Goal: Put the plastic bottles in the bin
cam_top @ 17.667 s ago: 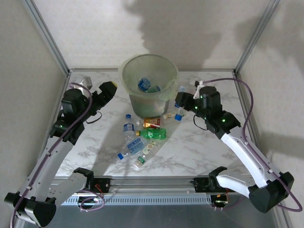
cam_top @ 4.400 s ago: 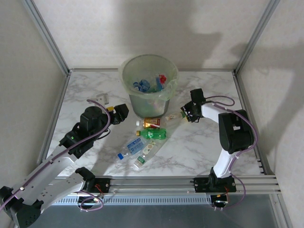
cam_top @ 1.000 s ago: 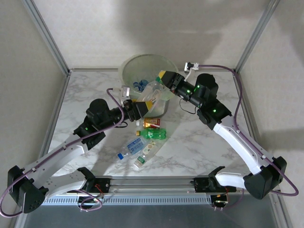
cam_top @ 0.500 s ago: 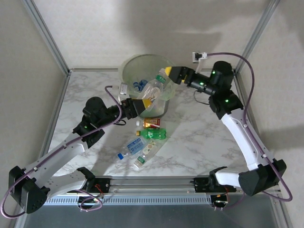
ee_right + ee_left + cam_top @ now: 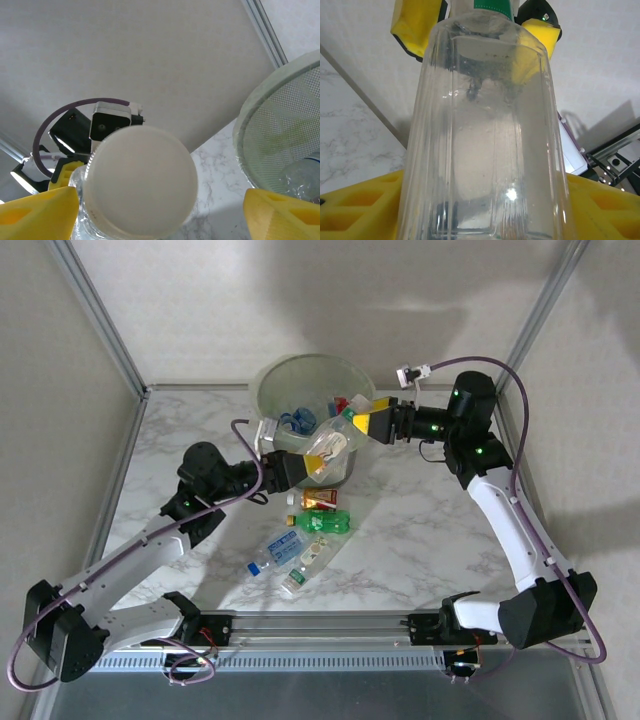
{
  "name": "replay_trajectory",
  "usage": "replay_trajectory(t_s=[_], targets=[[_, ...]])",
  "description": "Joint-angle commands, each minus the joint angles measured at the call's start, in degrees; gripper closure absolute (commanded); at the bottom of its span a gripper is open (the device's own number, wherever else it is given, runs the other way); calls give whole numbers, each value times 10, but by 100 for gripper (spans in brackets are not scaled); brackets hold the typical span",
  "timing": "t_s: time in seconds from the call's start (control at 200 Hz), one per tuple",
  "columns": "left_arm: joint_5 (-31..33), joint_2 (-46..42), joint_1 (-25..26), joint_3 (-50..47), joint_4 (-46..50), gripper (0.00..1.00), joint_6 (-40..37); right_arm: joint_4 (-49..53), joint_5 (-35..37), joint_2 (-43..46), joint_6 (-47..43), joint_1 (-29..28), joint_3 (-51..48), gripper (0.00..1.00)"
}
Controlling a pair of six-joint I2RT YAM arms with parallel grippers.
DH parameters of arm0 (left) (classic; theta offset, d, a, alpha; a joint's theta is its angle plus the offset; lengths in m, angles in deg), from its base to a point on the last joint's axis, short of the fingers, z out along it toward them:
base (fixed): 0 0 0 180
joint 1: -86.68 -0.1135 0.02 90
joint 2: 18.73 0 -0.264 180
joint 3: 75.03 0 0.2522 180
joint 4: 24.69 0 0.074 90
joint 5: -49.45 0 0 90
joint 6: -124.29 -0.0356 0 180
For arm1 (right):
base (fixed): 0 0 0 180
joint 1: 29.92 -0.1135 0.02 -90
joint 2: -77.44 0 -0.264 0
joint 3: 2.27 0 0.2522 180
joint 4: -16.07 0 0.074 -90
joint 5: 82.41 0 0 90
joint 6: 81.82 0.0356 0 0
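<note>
Top external: our left claw (image 5: 305,462) is clamped on the clear bottle (image 5: 330,442), which slants over the bin (image 5: 300,359) near rim. Its cap points at our right claw (image 5: 362,422), jaws apart around it.

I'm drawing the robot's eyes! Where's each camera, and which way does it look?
Top external: high behind, looking down at the bin; left arm, right arm show.
Left wrist: on left hand, looking along its clear bottle; own yellow fingers show.
Right wrist: on right hand, facing the bottle's white cap; own fingers show.
Both wrists share the bottle.
</note>
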Motion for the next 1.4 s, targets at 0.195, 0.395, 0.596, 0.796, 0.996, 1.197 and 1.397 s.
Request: replay_trajectory(t_s=[0.195,0.395,0.596,0.796,0.996,1.197,1.397], targets=[[-34,7,-5,25,-33,52,9,-45,-25,3,16,-3,-3,44],[-35,10,-5,24,-38,54,11,-63,-27,11,26,-6,-17,63],[-38,14,-5,23,-41,55,12,-77,0,23,48,-7,-24,21],[-35,8,-5,20,-41,56,13,-107,4,17,71,-7,-17,41],[-39,10,-5,17,-44,56,15,-144,7,19,97,-7,-35,47],[-39,14,-5,20,-45,53,13,-171,11,16,117,-10,-43,63],[-13,16,-7,36,-19,21,5,-164,31,23,117,-15,-44,84]])
